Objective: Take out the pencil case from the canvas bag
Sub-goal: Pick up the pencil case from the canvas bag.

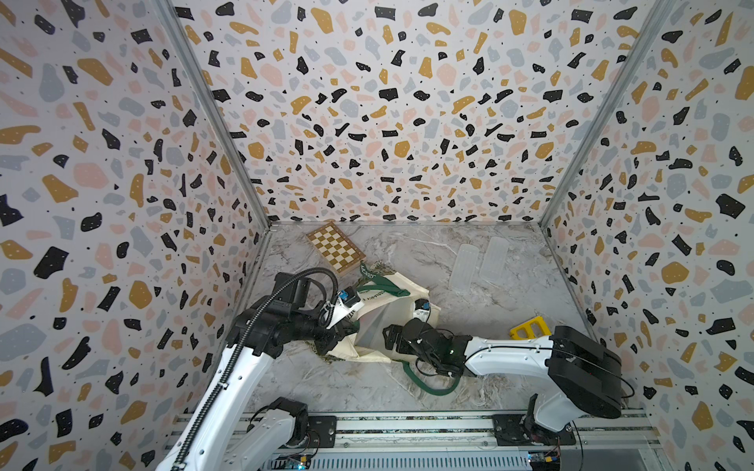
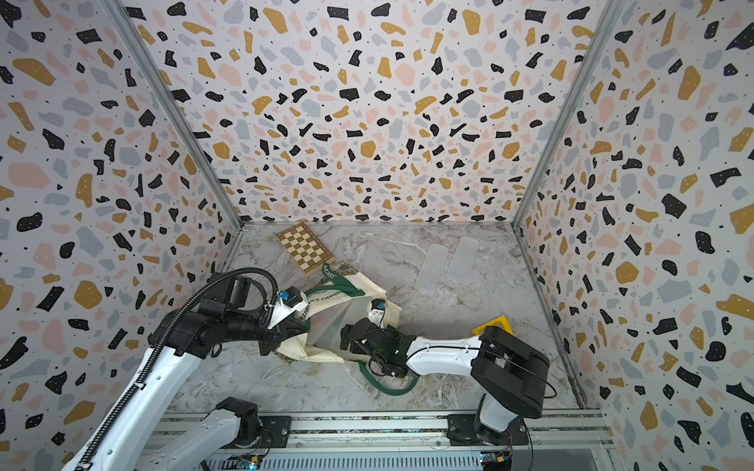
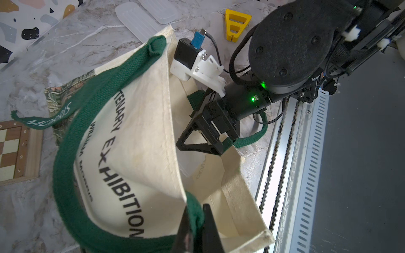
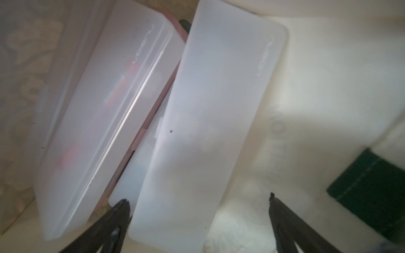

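Inside canvas bag (image 3: 142, 122), wide right hand (image 4: 198, 200) straddles pencil case (image 4: 210, 122) beside second case (image 4: 105, 114); left hand (image 3: 195, 216) clamps strap (image 3: 65, 175).

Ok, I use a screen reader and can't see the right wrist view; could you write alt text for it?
Inside the canvas bag, the right gripper, jaws open, straddles the near end of a frosted pencil case. A second frosted case with a pink edge lies beside it.
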You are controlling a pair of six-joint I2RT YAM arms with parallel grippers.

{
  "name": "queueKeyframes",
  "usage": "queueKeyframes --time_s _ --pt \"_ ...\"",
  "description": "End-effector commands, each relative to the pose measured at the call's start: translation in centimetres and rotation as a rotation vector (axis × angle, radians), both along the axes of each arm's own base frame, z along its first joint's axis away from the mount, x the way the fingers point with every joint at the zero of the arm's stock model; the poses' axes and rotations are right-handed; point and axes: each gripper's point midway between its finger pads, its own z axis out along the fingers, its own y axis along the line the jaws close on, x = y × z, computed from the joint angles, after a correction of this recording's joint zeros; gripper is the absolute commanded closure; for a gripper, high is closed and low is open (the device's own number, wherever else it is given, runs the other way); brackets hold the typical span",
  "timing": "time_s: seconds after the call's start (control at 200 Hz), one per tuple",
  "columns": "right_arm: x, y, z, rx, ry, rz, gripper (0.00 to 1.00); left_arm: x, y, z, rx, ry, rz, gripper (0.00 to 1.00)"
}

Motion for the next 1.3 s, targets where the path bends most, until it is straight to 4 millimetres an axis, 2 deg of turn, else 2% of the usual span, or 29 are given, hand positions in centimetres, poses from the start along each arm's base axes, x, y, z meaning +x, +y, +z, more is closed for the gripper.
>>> queueKeyframes --time_s 0.0,0.11,0.451,0.591,0.851,1.021,1.296 --pt "0.2 1.5 1.2 0.037 -0.012 -0.009 0.0 -0.2 -0.3 0.4 -0.027 -0.015 -0.012 1.0" --pt "0.2 2.2 0.7 0.036 0.007 -0.011 0.0 -0.1 -0.4 0.4 -0.036 -0.009 -0.009 1.0" --pt "1.1 1.7 -2.0 0.032 0.092 -0.054 0.0 -0.2 -0.6 0.2 -0.059 -0.002 -0.007 1.0" --pt "1.4 2.2 -1.9 0.041 0.082 -0.05 0.0 -0.3 -0.6 -0.2 -0.059 0.0 -0.009 1.0" --pt "1.9 2.8 -3.3 0.011 0.11 -0.044 0.0 -0.8 -0.7 -0.3 -0.082 -0.001 -0.02 1.0" --pt "2.7 3.0 -3.2 0.007 0.1 -0.049 0.0 -1.1 -0.9 -0.6 -0.107 0.016 -0.02 1.0" --pt "3.7 3.3 -4.2 -0.008 0.112 -0.042 0.02 -1.4 -0.9 -0.9 -0.118 0.014 -0.026 1.0"
